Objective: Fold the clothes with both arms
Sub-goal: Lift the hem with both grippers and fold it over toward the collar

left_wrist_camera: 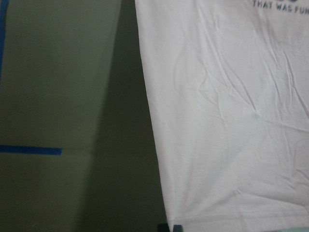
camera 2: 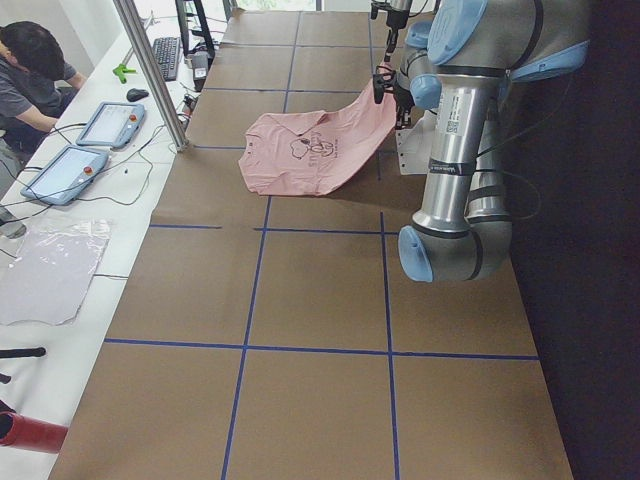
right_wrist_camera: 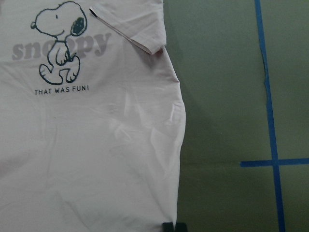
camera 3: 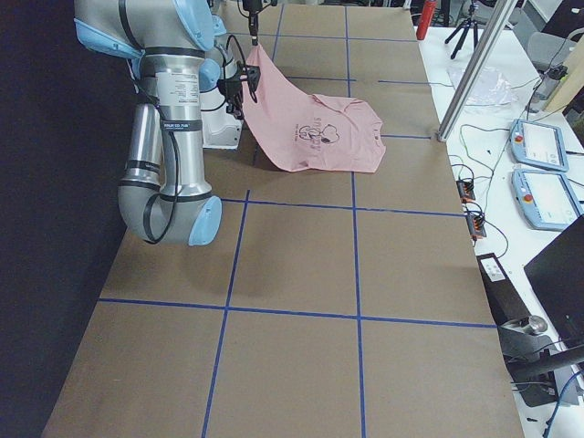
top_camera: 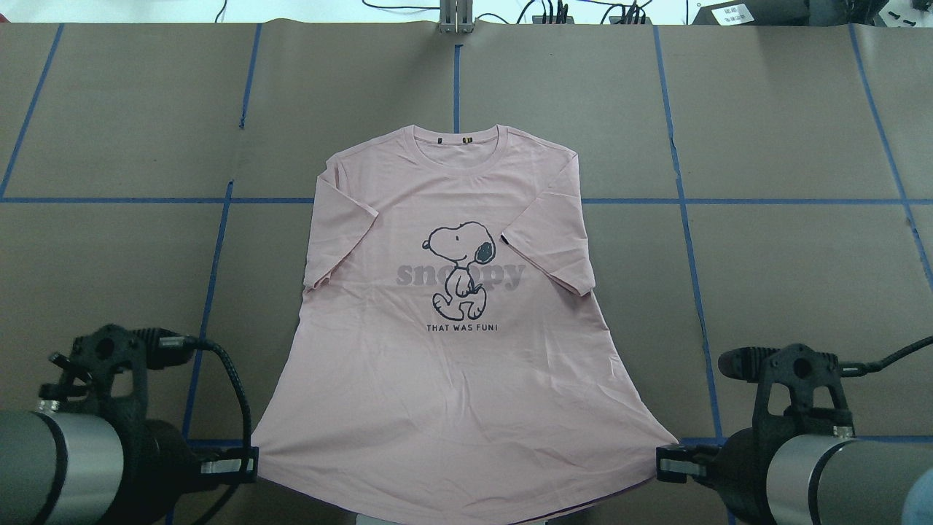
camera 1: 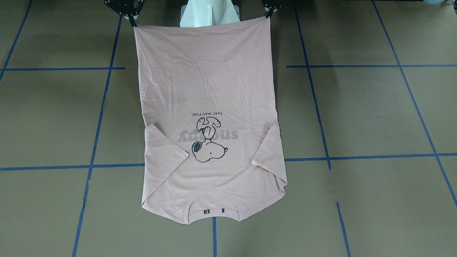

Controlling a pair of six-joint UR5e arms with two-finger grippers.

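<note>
T-shirt [top_camera: 452, 379]: pale pink, print side up, mid-table, collar [top_camera: 453, 146] on the far side from the robot. Both sleeves [top_camera: 340, 222] are turned in over the chest. The upper half lies flat on the table [top_camera: 787, 277]. The hem end is raised off it, stretched taut between its two corners.

Left gripper [top_camera: 244, 465]: pinched closed on the hem corner on its side. Right gripper [top_camera: 665, 464]: likewise clamped on the opposite corner. Both wrist views show the fingertips meeting over the hem stitching.

Step in hand, as we read it: carrying the hem over toward the collar. We would hold the two corners level and evenly spread so the cloth neither sags nor skews. We would travel along the centre tape line [top_camera: 457, 80] and lay the hem square with the shoulders before letting go.

Writing: grey "snoopy" [top_camera: 408, 275] behind a cartoon dog [top_camera: 461, 266]; beneath it "THAT WAS FUN!" [top_camera: 461, 329]. The neck tags [top_camera: 441, 138] are too small to read.
</note>
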